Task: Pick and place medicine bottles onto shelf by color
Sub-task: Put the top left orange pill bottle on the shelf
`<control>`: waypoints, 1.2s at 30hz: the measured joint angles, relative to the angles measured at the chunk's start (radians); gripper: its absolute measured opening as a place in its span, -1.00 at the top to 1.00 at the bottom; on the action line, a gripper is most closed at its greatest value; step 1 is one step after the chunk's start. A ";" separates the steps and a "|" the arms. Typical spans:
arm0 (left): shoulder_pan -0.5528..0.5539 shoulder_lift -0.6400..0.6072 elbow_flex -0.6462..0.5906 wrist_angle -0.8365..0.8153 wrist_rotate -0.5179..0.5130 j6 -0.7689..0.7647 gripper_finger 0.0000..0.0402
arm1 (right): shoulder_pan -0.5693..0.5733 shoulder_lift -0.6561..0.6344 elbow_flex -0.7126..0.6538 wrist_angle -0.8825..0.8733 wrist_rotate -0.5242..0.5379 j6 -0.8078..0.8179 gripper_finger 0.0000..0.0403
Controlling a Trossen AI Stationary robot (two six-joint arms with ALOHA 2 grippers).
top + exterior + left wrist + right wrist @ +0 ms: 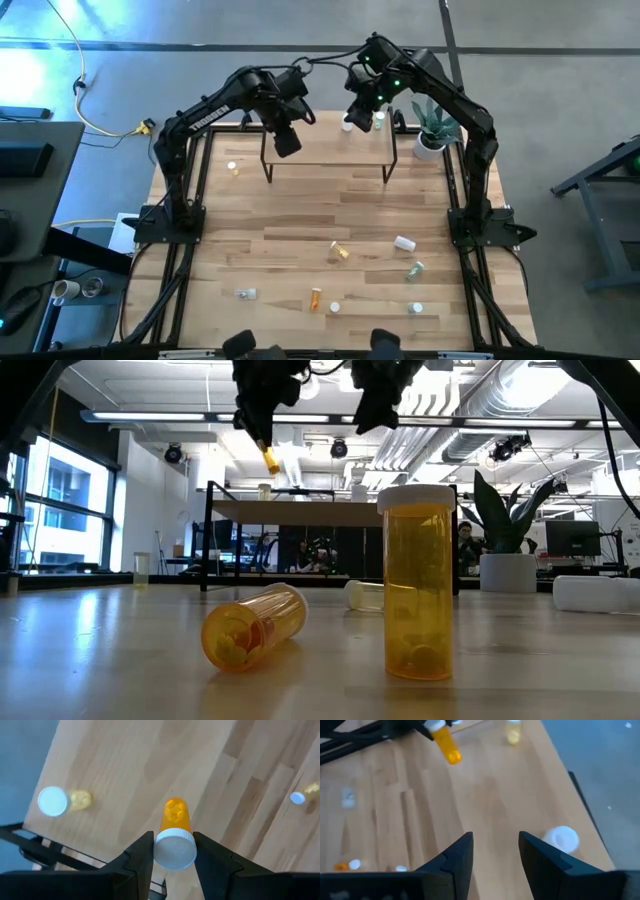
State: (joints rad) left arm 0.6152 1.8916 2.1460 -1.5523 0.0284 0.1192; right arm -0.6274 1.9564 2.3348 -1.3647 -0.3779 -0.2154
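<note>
My left gripper (288, 145) hangs over the left part of the shelf (330, 155), shut on an orange medicine bottle (175, 815) with a white cap. Below it a yellow bottle (55, 801) stands on the shelf board near its far edge. My right gripper (495, 850) stands open over the shelf's right part with nothing between its fingers. A white bottle (562, 839) sits on the board just beside it. Several more bottles lie or stand on the table nearer the front, among them a yellow one (340, 250) and a white one (404, 242). My left gripper pinches the orange bottle's white cap (162, 851) between its two fingers. The fingers come from above and point steeply down. The bottle hangs below them, cap up and slightly tilted (270, 458), clear of the shelf board.
A potted plant (432, 128) stands at the table's far right, next to the shelf. A yellow bottle (232, 168) stands on the table left of the shelf. Close to the low camera an orange bottle (255, 625) lies on its side and another (418, 585) stands upright.
</note>
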 joint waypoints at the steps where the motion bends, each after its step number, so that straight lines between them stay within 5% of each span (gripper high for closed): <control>1: -0.012 -0.003 0.000 0.001 0.002 0.010 0.42 | 0.002 0.000 0.000 0.000 -0.016 -0.014 0.26; 17: -0.132 -0.070 0.001 0.067 -0.020 0.061 0.42 | 0.083 -0.064 0.020 0.042 -0.061 -0.224 0.26; 36: -0.216 -0.118 0.001 0.400 -0.078 0.249 0.42 | 0.163 -0.091 0.020 0.071 -0.097 -0.288 0.26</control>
State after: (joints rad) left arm 0.3989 1.7737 2.1471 -1.1526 -0.0494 0.3681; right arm -0.4642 1.8652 2.3550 -1.2937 -0.4748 -0.5036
